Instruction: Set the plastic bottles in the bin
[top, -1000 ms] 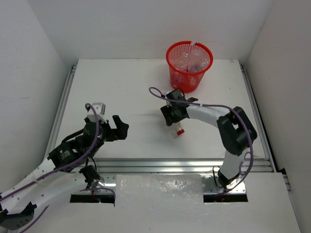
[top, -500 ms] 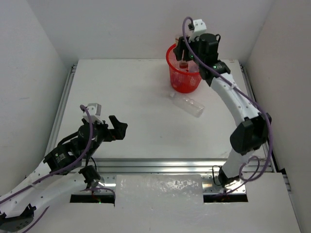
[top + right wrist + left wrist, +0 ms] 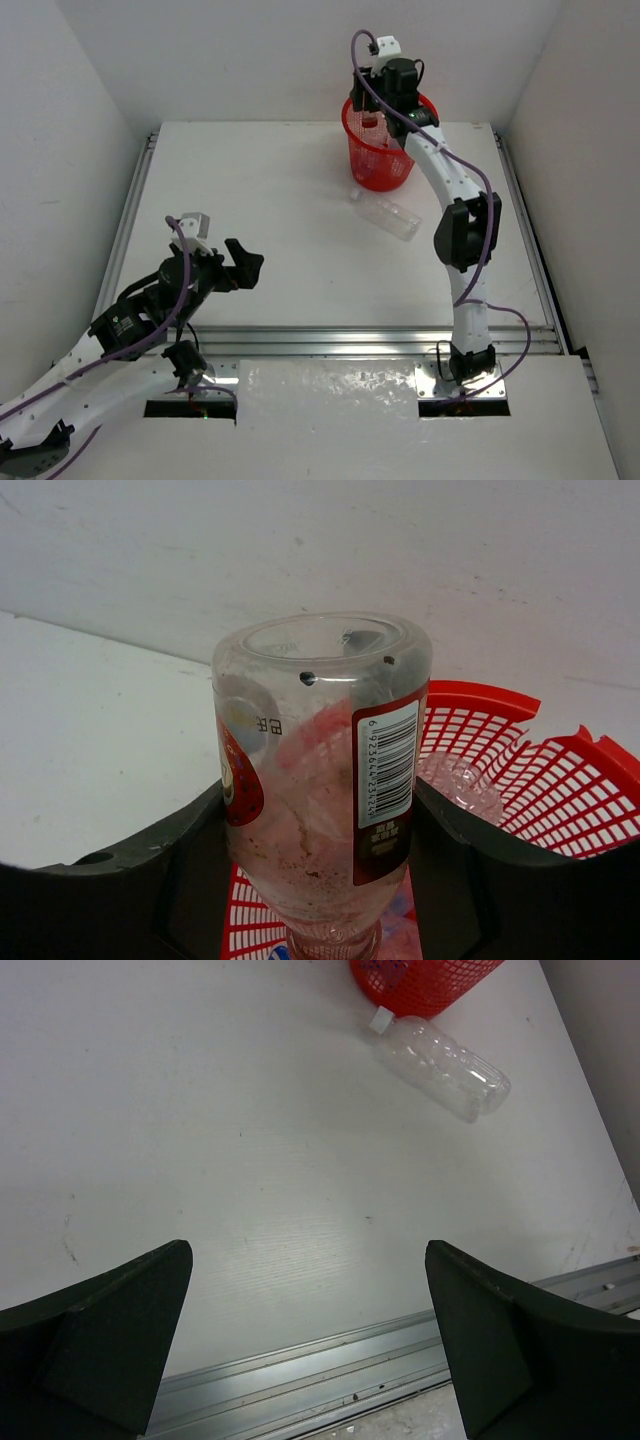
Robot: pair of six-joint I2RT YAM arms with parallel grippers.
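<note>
My right gripper (image 3: pixel 378 112) is shut on a clear plastic bottle (image 3: pixel 320 780) with a red label, held neck down over the red mesh bin (image 3: pixel 378 160) at the table's far side. In the right wrist view the bin (image 3: pixel 520 780) lies below the bottle, with another clear bottle (image 3: pixel 460 785) inside. A clear bottle with a white cap (image 3: pixel 388 216) lies on the table just in front of the bin; it also shows in the left wrist view (image 3: pixel 440 1055) beside the bin (image 3: pixel 425 980). My left gripper (image 3: pixel 245 265) is open and empty near the front left.
A metal rail (image 3: pixel 330 340) runs along the table's front edge. White walls close in the back and both sides. The right arm's links (image 3: pixel 455 200) stretch above the table's right half.
My right gripper carried the red-labelled bottle from the table's middle up to the bin and now holds it over the bin's left side. The left arm has barely moved.
</note>
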